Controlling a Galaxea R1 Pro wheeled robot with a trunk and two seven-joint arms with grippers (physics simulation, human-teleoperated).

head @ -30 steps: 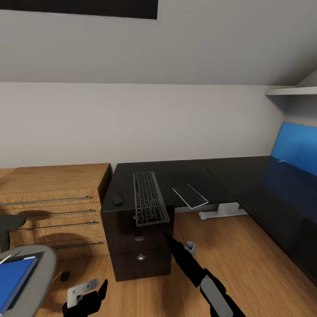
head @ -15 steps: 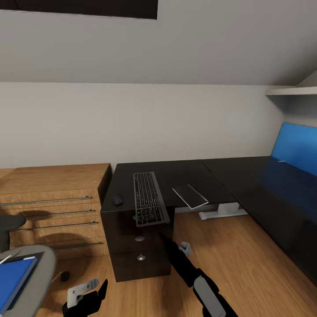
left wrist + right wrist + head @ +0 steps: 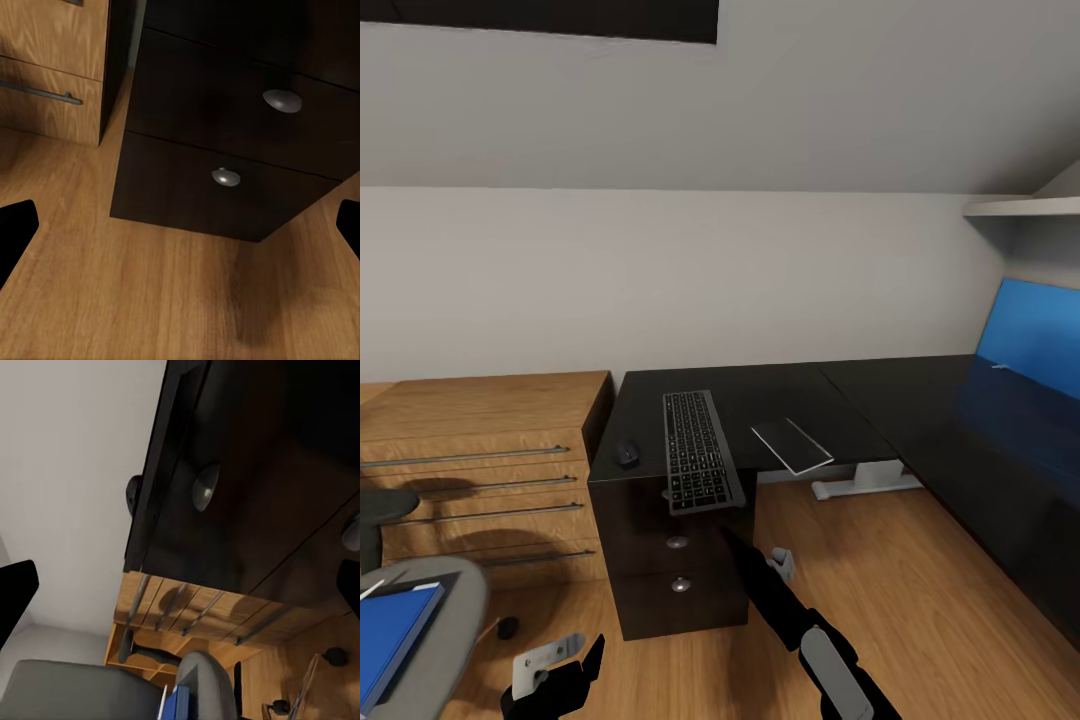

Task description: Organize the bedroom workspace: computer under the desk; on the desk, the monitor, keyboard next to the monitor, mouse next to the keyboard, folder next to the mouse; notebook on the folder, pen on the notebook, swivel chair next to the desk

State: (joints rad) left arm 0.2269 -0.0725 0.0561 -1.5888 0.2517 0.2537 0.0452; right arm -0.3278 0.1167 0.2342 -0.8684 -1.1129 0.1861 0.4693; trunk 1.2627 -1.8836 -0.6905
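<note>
Counted on the desk [image 3: 780, 395]: one keyboard [image 3: 698, 450], one mouse [image 3: 627, 452] and one flat dark slab with a pale edge [image 3: 792, 444]. The keyboard lies lengthwise near the desk's left end, its near end overhanging the front edge above the drawer unit [image 3: 675, 560]. The mouse sits just beside the keyboard, toward the desk's left edge, apart from it. The slab lies at the front edge on the keyboard's other side, one corner projecting past the edge. The drawer unit shows three round silver knobs [image 3: 283, 100].

One swivel chair [image 3: 430, 630] stands at the lower left of the head view, well apart from the desk. One blue folder [image 3: 390, 625] lies on its seat, with a thin white stick, likely the pen [image 3: 372, 588], at the folder's far corner. One light-wood cabinet [image 3: 480, 470] with four metal rail handles abuts the desk's left end. A blue panel [image 3: 1035, 335] stands along the desk's right wing at the wall.

Left gripper [image 3: 180, 225]: fingers spread wide, nothing between them, above the wooden floor [image 3: 920, 560] facing the drawer unit. Right gripper [image 3: 180, 585]: fingers likewise spread wide and empty, raised close under the desk's front edge by the drawer unit, touching nothing.
</note>
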